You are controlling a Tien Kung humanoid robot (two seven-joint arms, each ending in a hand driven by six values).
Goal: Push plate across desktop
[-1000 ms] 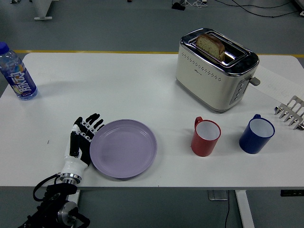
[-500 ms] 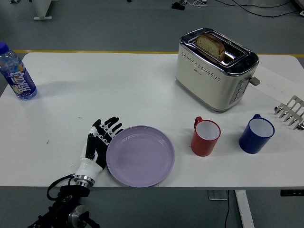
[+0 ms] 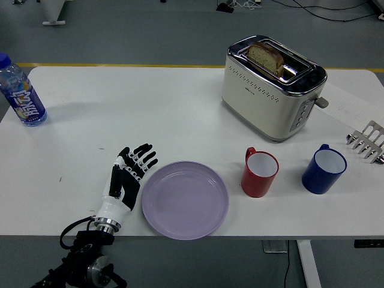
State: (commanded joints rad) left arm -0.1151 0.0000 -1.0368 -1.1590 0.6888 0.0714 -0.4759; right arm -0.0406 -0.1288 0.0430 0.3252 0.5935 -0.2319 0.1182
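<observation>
Plate (image 3: pixel 185 200), pale purple and empty, lies flat in the lower middle of the head view, close to the near edge of the white table (image 3: pixel 150 114). Just left of it the left hand (image 3: pixel 125 180) rests on the tabletop, fingers (image 3: pixel 144 157) straight and loosely spread, pointing toward the upper right and grasping nothing; a thin strip of table shows between the hand and the plate's rim, so they look apart rather than touching. The black forearm drops off the frame's lower left. Right of the plate, near but not touching, stands a red mug (image 3: pixel 260 173), handle toward the top, and farther right a blue mug (image 3: pixel 323 169). Above the mugs, in the upper right, sits a cream toaster (image 3: pixel 270 90) with a slice of bread (image 3: pixel 266 57) upright in one slot. A metal rack (image 3: pixel 367 141) pokes in at the right edge. A water bottle (image 3: pixel 21 93) stands at the far left edge.
</observation>
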